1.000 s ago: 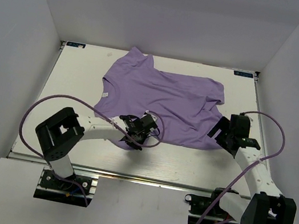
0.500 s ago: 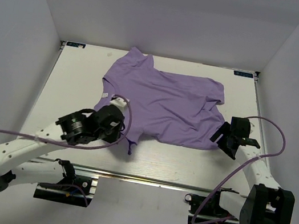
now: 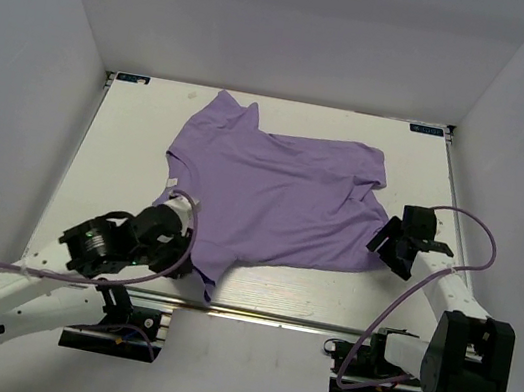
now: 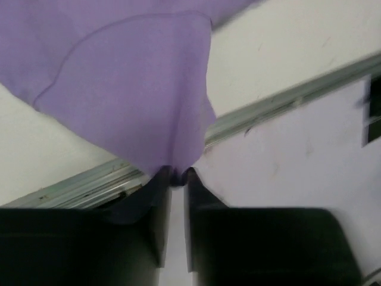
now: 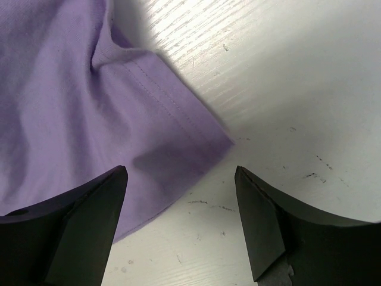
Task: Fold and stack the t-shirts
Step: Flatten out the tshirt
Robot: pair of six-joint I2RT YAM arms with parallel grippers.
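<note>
While left gripper (image 4: 177,176) pinches a t-shirt (image 3: 282,195) corner at lower left, likely to drag it flat; cloth lies mid-table (image 3: 128,152); right gripper (image 5: 180,173) hangs spread over the hem corner, ready to grab.

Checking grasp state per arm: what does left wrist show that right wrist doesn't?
Only left wrist: the left gripper shut on a pinch of the t-shirt, with cloth fanning out from its tips and the table's edge rail behind. Only right wrist: the right gripper open and holding nothing, with the stitched hem corner lying flat on the table between its fingers. Both: the purple t-shirt and the white table top.
</note>
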